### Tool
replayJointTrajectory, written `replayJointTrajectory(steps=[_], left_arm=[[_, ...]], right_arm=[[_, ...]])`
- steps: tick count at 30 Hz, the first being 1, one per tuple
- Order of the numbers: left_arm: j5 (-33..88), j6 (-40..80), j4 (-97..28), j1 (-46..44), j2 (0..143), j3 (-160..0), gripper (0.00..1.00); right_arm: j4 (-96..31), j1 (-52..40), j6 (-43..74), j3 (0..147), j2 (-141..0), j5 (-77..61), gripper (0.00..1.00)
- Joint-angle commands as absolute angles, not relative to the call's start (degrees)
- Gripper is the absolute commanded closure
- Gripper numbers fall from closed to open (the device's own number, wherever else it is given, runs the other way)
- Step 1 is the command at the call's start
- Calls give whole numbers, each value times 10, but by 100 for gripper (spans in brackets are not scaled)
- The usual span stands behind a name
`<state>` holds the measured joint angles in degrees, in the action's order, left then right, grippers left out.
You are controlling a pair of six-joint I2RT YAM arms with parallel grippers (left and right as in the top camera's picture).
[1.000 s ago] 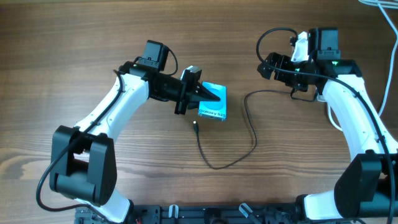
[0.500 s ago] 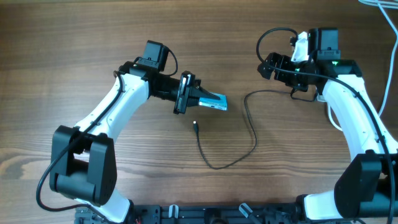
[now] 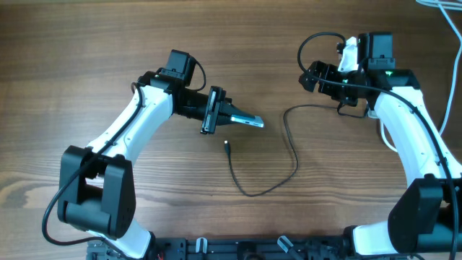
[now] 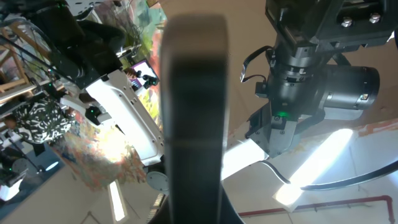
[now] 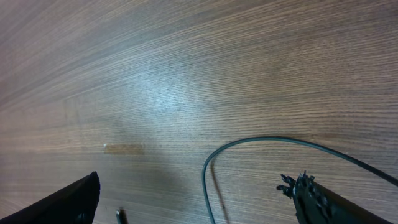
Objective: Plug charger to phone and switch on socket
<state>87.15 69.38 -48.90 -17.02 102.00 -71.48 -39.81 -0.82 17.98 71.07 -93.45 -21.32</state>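
Clenched edge-up in the left gripper, left of centre: the phone, a thin cyan sliver from overhead, a dark blurred slab through the left wrist. Just nearer on the table, the loose connector of the charger, cable looping right. Right gripper spread wide at far right, visible from overhead and through its wrist.
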Motion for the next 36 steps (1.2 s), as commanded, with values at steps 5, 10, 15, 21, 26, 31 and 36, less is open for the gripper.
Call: replayJointTrajectory(steps=[5, 10, 15, 21, 26, 31, 36], left_arm=[[901, 699, -491, -195, 1009, -720, 96], [901, 699, -492, -224, 1008, -720, 96], [901, 699, -494, -260, 1008, -720, 96], [901, 699, -507, -266, 1008, -720, 96], [901, 699, -507, -266, 1008, -720, 96], [901, 699, -507, -266, 1008, -720, 96], [901, 699, -506, -266, 1008, -720, 96]], right_arm=[[-397, -9, 182, 716, -935, -206, 0], [-397, -9, 182, 716, -935, -206, 0], [-397, -9, 182, 716, -935, -206, 0], [-397, -9, 182, 716, -935, -206, 0], [-397, -9, 182, 716, -935, -206, 0], [-397, -9, 182, 716, -935, -206, 0], [-397, -9, 182, 716, -935, -205, 0]])
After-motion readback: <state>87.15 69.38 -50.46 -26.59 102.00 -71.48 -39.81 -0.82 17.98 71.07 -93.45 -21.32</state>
